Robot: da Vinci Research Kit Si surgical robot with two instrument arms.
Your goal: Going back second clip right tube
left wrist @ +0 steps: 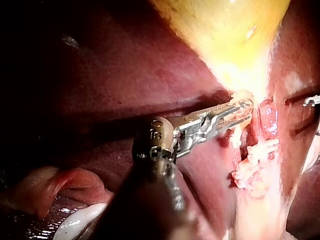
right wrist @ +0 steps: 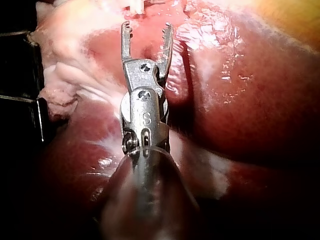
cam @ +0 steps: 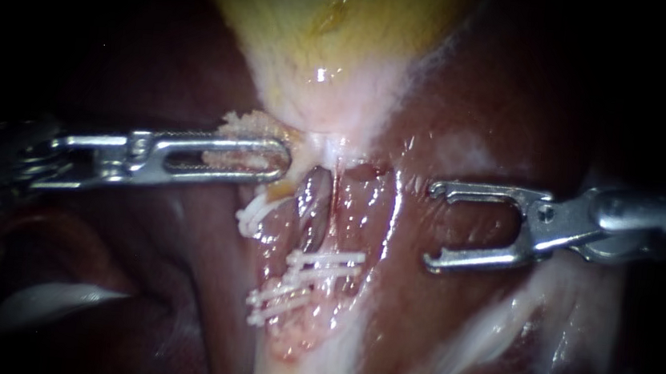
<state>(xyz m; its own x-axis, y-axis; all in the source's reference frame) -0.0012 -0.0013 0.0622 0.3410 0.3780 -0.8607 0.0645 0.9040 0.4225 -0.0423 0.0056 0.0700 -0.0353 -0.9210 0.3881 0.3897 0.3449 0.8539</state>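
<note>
Steel left instrument (cam: 280,162) grips gallbladder (cam: 329,42); right instrument (cam: 433,224) gapes near white clips (cam: 325,262).

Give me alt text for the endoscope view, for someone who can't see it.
The right instrument, jaws open and empty, sits right of white clips crossing the tubes. The left instrument grips the gallbladder at its pale lower end, liver around.

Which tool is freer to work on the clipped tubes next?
Probably right: the right instrument is open, empty, near the clips; the left instrument is shut on the gallbladder.
</note>
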